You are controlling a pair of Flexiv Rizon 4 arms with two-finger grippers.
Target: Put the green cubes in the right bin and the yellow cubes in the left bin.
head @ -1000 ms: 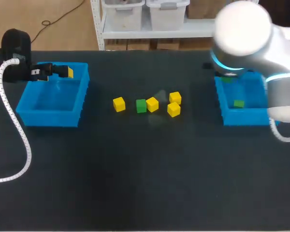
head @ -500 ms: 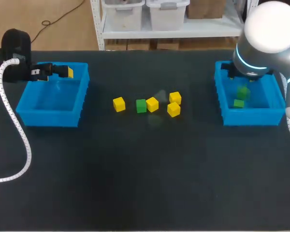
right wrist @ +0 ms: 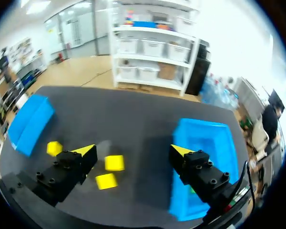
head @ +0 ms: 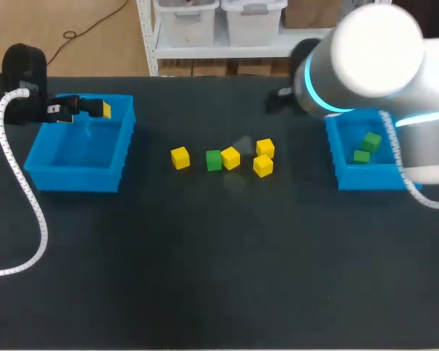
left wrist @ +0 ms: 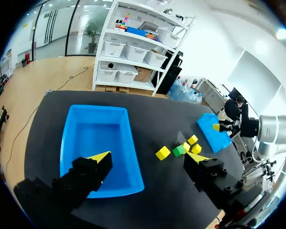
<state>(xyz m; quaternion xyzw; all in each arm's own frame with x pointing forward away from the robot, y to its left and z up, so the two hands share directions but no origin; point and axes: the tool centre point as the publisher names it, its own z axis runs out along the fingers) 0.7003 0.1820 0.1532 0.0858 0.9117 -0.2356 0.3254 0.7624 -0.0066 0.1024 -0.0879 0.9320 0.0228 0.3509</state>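
Observation:
Two green cubes (head: 371, 141) (head: 361, 156) lie in the right blue bin (head: 369, 178). In a loose row at the table's middle are a green cube (head: 214, 159) and several yellow cubes (head: 180, 157) (head: 230, 157) (head: 265, 148). My left gripper (left wrist: 150, 160) hangs open and empty over the left blue bin (left wrist: 95, 138); the head view shows it at that bin's back left corner (head: 80, 110). My right gripper (right wrist: 132, 152) is open and empty above the table between the yellow cubes (right wrist: 114, 162) and the right bin (right wrist: 205, 143). In the head view my right arm's big joint (head: 366, 58) partly hides that gripper.
The left bin (head: 73, 178) holds no cubes that I can see. A white cable (head: 25, 197) trails from my left arm across the table's left side. Dark bare tabletop (head: 219, 278) runs along the front.
My right gripper opened and let a green cube drop into the right bin, where two now lie. The right arm then swung left, away from the bin. My left arm kept still.

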